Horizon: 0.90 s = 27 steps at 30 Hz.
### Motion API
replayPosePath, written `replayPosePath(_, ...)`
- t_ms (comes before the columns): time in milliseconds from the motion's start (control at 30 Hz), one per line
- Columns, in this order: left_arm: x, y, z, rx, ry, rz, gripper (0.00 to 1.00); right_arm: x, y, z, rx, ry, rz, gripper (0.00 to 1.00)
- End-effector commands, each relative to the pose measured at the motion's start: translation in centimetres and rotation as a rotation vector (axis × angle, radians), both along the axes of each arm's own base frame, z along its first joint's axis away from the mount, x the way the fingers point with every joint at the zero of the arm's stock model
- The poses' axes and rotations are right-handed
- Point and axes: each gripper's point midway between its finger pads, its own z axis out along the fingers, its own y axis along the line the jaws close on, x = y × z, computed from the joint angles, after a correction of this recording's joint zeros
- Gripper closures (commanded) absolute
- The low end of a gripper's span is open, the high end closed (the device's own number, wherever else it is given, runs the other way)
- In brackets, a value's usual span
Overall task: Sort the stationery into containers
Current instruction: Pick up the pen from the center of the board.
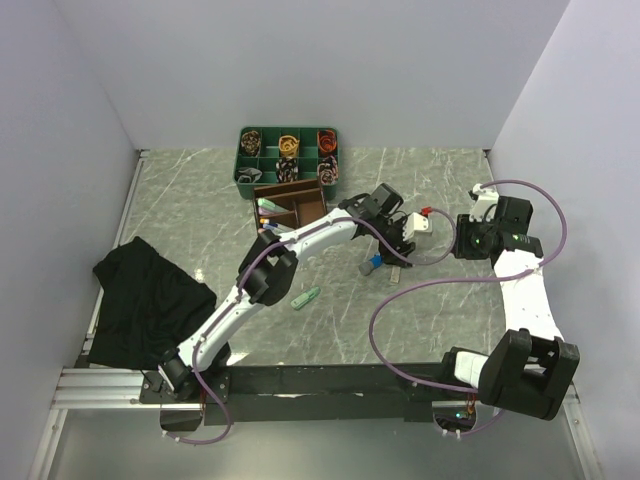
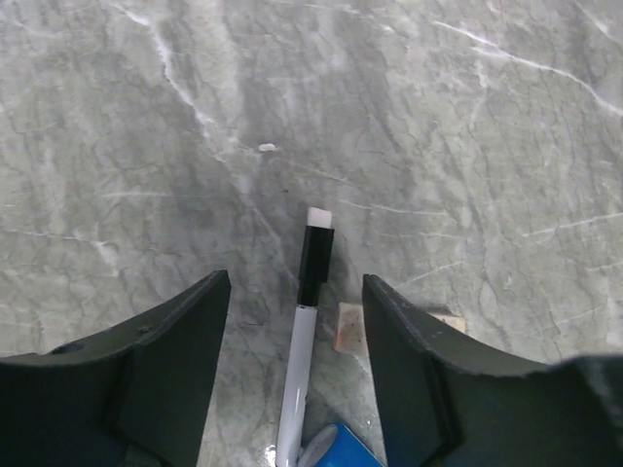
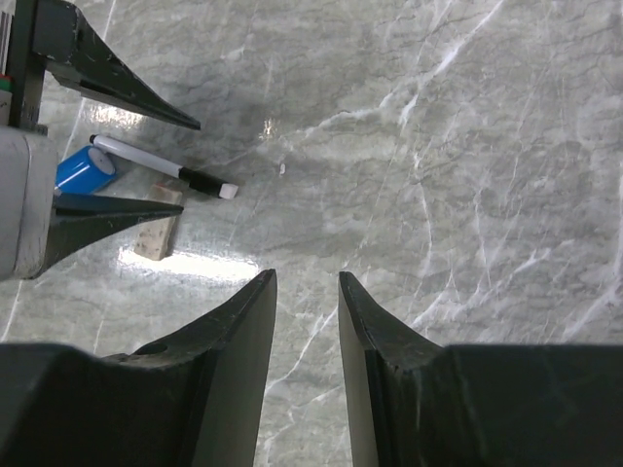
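Note:
A white pen with a black cap (image 2: 303, 331) lies on the marble table between the fingers of my left gripper (image 2: 295, 282). The jaws stand open, with a gap on each side of the pen. A short blue cylinder (image 2: 343, 448) lies by the pen's near end, and a small beige block (image 2: 348, 326) lies beside it. The right wrist view also shows the pen (image 3: 156, 165) and the cylinder (image 3: 83, 168). My right gripper (image 3: 307, 276) hangs open over bare table to the right. The dark brown organiser (image 1: 291, 204) stands behind them. A mint-green clip (image 1: 306, 298) lies near the left arm.
A green tray (image 1: 288, 155) of several filled compartments stands behind the organiser. A black cloth (image 1: 150, 300) lies at the left edge. The left arm reaches diagonally across the table's middle. White walls close in the table on three sides.

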Motion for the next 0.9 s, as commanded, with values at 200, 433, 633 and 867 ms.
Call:
replayPosePath(200, 0.3, -1.9, -0.5, -0.018, 0.011, 0.049, 0.43, 0.3, -0.6, 1.3, -0.039, -0.053, -0.004, 0.61)
replayPosePath(433, -1.2, -1.4, -1.8, 0.040, 0.058, 0.039, 0.65, 0.2, -0.5, 1.1, -0.033, -0.067, -0.021, 0.62)
replayPosePath(633, -1.8, -0.6, 0.1, 0.010, 0.183, 0.053, 0.99, -0.1, -0.7, 0.8, -0.030, -0.046, -0.042, 0.63)
replayPosePath(867, 5.1, 3.2, 15.2, -0.466, 0.202, 0.156, 0.99, 1.1, -1.0, 3.1, -0.006, -0.083, -0.083, 0.65)
